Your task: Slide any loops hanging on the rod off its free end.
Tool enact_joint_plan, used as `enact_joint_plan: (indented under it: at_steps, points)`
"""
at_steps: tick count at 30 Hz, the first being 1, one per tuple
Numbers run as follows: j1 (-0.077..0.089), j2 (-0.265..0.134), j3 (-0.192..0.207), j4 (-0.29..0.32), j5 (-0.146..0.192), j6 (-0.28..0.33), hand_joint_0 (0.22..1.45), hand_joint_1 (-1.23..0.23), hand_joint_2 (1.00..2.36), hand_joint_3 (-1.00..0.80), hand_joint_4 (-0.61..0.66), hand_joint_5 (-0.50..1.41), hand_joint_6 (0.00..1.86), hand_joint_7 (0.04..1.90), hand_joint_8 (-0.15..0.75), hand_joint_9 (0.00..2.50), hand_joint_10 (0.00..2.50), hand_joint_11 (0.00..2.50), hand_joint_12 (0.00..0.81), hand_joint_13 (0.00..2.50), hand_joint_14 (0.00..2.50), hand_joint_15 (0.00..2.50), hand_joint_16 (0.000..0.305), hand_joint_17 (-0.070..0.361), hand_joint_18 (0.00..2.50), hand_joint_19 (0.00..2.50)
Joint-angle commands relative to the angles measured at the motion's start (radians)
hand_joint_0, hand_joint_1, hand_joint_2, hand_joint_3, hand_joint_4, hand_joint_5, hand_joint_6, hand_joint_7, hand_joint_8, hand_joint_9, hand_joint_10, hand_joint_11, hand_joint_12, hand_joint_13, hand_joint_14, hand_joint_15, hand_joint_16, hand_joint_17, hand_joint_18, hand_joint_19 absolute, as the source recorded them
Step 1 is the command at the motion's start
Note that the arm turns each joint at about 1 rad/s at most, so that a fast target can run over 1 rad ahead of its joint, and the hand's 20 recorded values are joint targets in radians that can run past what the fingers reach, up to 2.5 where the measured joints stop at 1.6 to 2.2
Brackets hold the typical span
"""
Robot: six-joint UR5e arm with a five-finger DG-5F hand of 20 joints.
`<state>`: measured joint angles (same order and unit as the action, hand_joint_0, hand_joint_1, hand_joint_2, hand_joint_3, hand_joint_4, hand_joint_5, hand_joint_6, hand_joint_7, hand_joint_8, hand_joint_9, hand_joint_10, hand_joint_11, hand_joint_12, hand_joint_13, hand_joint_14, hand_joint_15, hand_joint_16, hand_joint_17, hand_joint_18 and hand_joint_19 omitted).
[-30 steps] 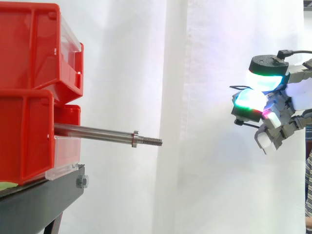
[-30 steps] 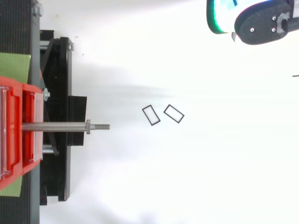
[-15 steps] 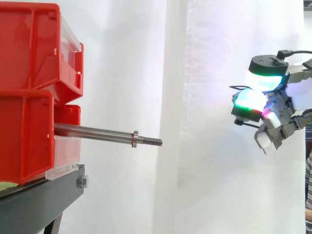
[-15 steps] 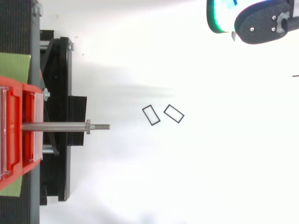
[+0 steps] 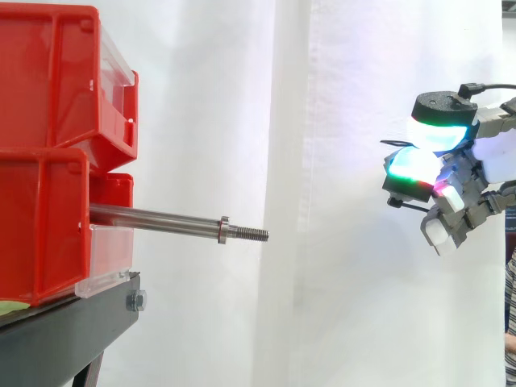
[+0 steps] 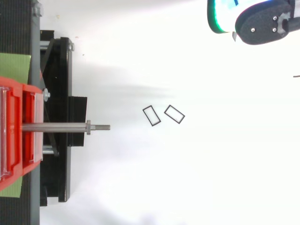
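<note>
The steel rod (image 5: 161, 219) sticks out level from the lower red bin (image 5: 48, 226) towards the right and ends in a threaded tip (image 5: 251, 234). Nothing hangs on the rod (image 6: 56, 126). Two thin black rectangular loops (image 6: 151, 116) (image 6: 174, 114) lie flat on the white floor, just past the rod's free end. My hand (image 5: 451, 173) hovers far to the right of the rod, slightly above its height, with glowing green and cyan pads. Seen from above, the hand (image 6: 253, 21) sits at the upper right corner, well away from the loops.
Two red bins are stacked, the upper one (image 5: 56, 76) on the lower, on a black stand (image 5: 72, 322). The stand's black frame (image 6: 58, 117) lies under the rod's base. A white curtain (image 5: 322, 121) backs the scene. White floor spreads between rod and hand.
</note>
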<state>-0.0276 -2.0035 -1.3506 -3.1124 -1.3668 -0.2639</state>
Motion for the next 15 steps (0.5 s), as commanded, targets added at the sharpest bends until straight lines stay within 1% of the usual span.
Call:
enact_joint_plan:
  at_steps: [1, 15]
  points:
    - [0.0, 0.0, 0.001, 0.0, 0.0, 0.0, 0.64, -0.77, 1.02, -0.17, 0.08, -0.11, 0.91, 1.14, 0.334, 1.15, 0.01, 0.52, 0.337, 0.93, 0.01, 0.34, 0.037, 0.084, 0.76, 0.36]
    - [0.0, -0.001, 0.001, 0.0, 0.0, 0.0, 0.63, -0.76, 1.02, -0.18, 0.09, -0.11, 0.9, 1.14, 0.341, 1.16, 0.02, 0.52, 0.341, 0.94, 0.01, 0.34, 0.038, 0.085, 0.77, 0.36]
